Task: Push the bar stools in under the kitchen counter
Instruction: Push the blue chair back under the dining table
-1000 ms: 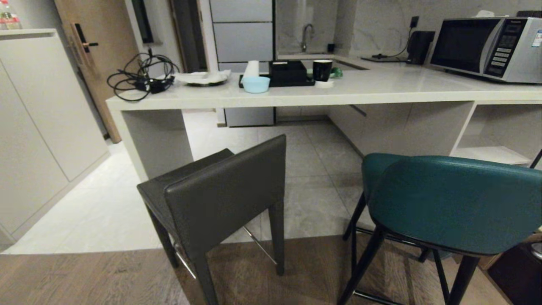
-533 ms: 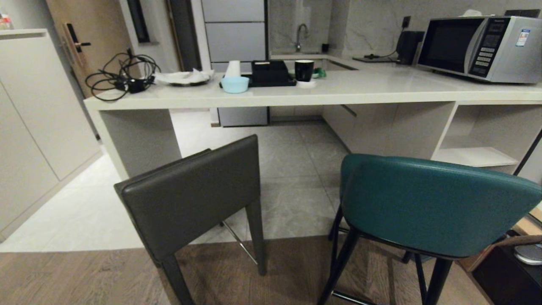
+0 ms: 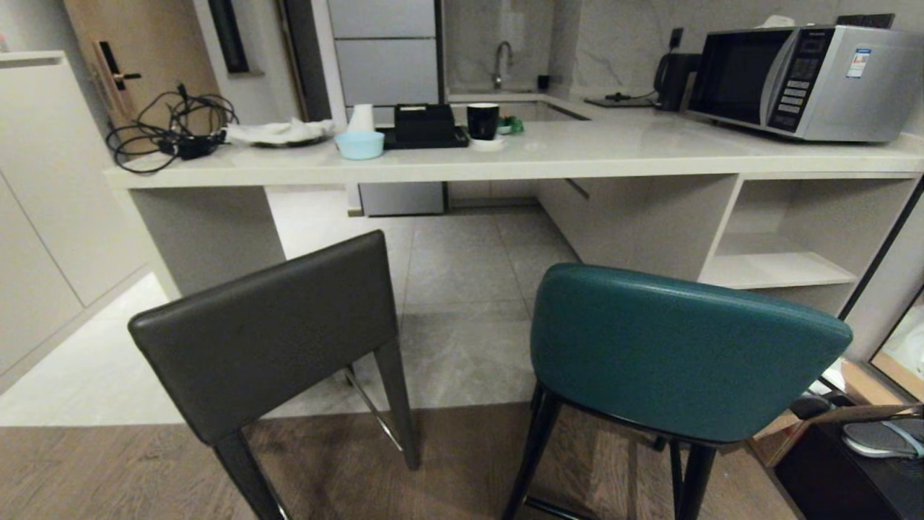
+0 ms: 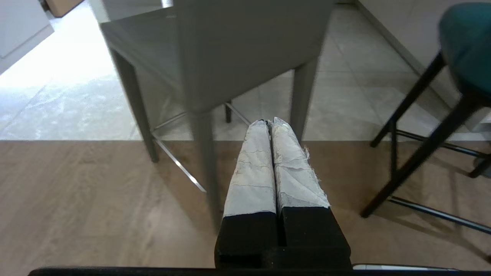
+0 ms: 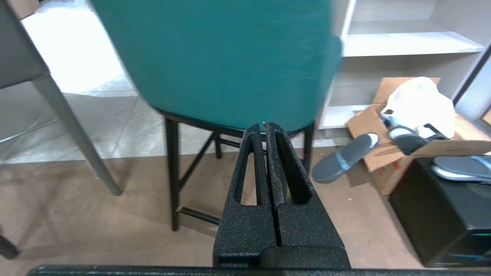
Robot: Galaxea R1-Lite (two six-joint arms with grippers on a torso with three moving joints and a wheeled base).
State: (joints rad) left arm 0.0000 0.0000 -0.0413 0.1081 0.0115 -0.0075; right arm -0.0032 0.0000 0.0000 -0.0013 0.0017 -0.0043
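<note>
Standing nearest, on the wood floor, are the two bar stools, backrests toward the robot: the dark grey-brown stool (image 3: 281,328) on the left and the teal stool (image 3: 678,347) on the right, well apart from each other and both clear of the kitchen counter (image 3: 505,162), with tiled floor between them and its front edge. The left gripper (image 4: 270,122) hangs low behind the grey-brown stool's rear legs, its taped fingers (image 4: 253,168) pressed together on nothing. The right gripper (image 5: 264,124) hangs low behind the teal stool's backrest, its black fingers likewise pressed together and empty. Beyond the stools, the counter carries a tangle of cable (image 3: 170,130) at its left end, a light blue bowl (image 3: 359,144) and black mug (image 3: 483,120) near the middle, and a microwave (image 3: 794,79) at its right end.
</note>
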